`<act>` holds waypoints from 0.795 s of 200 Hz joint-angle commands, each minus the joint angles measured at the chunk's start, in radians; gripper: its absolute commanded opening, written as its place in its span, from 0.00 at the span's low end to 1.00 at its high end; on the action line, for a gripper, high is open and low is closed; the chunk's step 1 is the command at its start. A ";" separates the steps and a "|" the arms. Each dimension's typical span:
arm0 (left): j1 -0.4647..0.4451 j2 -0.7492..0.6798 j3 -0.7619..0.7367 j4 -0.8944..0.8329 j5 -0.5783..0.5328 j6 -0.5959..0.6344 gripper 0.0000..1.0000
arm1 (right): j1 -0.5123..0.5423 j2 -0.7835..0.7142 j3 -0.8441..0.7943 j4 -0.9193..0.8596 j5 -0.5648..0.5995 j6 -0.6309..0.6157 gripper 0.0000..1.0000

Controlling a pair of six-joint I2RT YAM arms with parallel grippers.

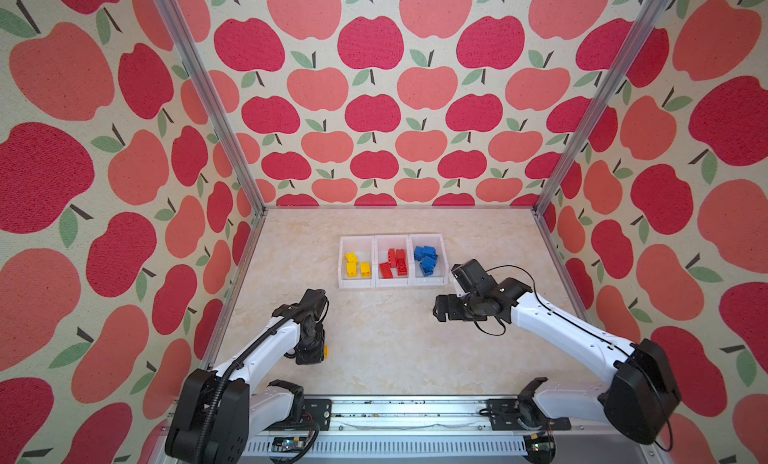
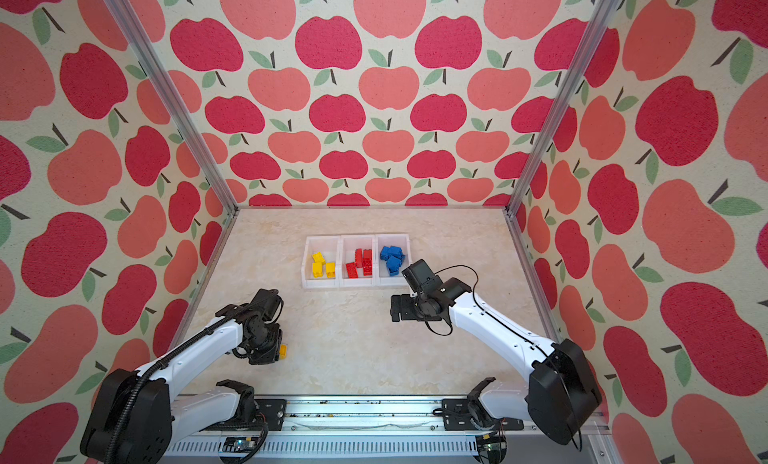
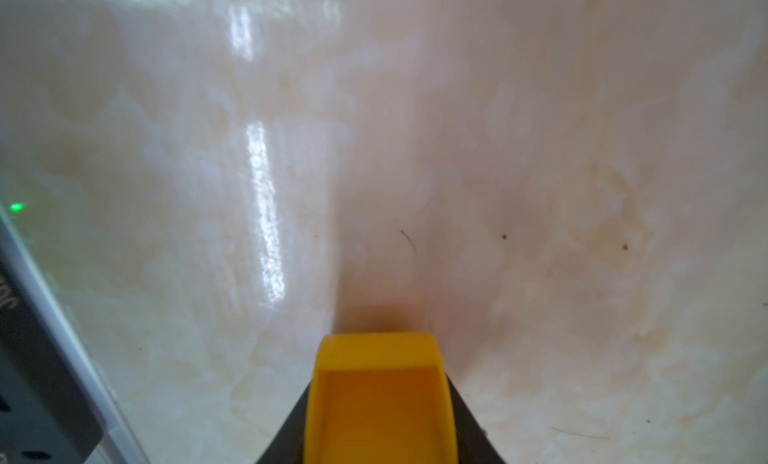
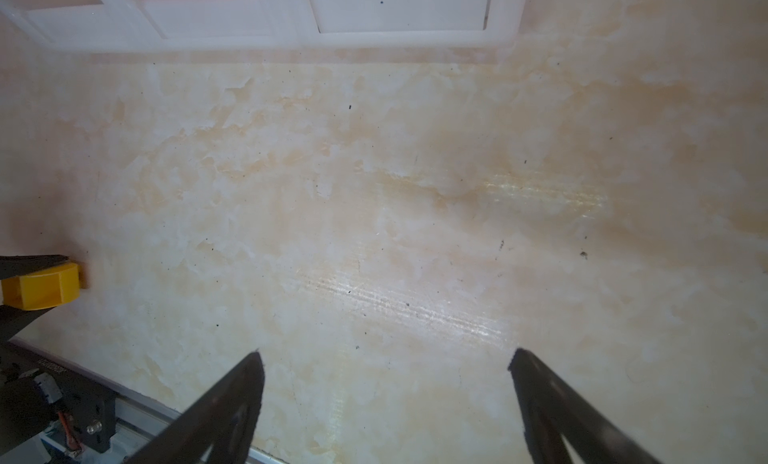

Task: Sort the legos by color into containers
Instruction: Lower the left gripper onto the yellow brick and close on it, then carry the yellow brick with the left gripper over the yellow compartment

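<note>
My left gripper (image 1: 323, 353) (image 3: 380, 383) is shut on a rounded yellow lego (image 3: 380, 399) (image 2: 282, 351) low at the table's near left; its hollow underside faces the left wrist camera. That lego (image 4: 45, 291) also shows in the right wrist view, between the left gripper's two dark fingers. The containers (image 1: 376, 285) (image 2: 340, 284) stand in a row mid-table, with yellow legos (image 1: 357, 266) in the left bin, red legos (image 1: 392, 264) in the middle and blue legos (image 1: 426, 258) in the right. My right gripper (image 1: 436, 312) (image 4: 386, 358) hovers open and empty in front of the blue bin.
The marble-patterned table (image 1: 374, 350) is walled by apple-print panels on three sides. A metal rail (image 1: 407, 416) with both arm bases runs along the front edge. The containers' front wall (image 4: 232, 38) lies just ahead of the right gripper.
</note>
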 commanded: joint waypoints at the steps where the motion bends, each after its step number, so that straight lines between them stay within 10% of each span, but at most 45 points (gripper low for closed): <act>1: 0.004 -0.017 0.021 -0.070 -0.014 -0.122 0.37 | -0.007 -0.013 0.010 -0.032 -0.004 0.000 0.95; 77: -0.033 0.005 0.170 -0.093 -0.091 0.126 0.31 | -0.007 -0.032 -0.007 -0.031 0.004 0.003 0.95; 159: -0.045 0.220 0.524 -0.072 -0.159 0.662 0.31 | -0.008 -0.051 -0.012 -0.034 0.005 0.006 0.95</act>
